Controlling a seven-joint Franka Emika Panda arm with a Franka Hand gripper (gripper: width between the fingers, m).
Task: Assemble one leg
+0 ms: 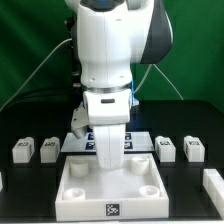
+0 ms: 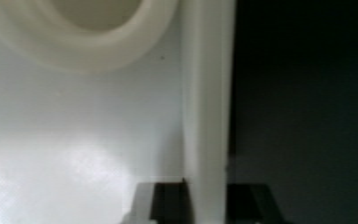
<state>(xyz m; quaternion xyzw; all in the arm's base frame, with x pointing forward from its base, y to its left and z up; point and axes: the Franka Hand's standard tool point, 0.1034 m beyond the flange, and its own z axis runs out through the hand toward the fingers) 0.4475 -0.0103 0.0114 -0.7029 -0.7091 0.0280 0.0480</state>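
The hand [image 1: 108, 157] is held low at the far edge of the panel [image 1: 112, 186]; its grip is closed on something. A leg [image 1: 166, 148] should be gripped squarely.

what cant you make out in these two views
- gripper: exterior view, too small to tell open or shut, or whether it holds anything.
- marker board: exterior view, partly hidden behind the arm.
- leg: cut off by the exterior view's right edge.
- white panel: wrist view, blurred; its socket is cut by the picture's edge.
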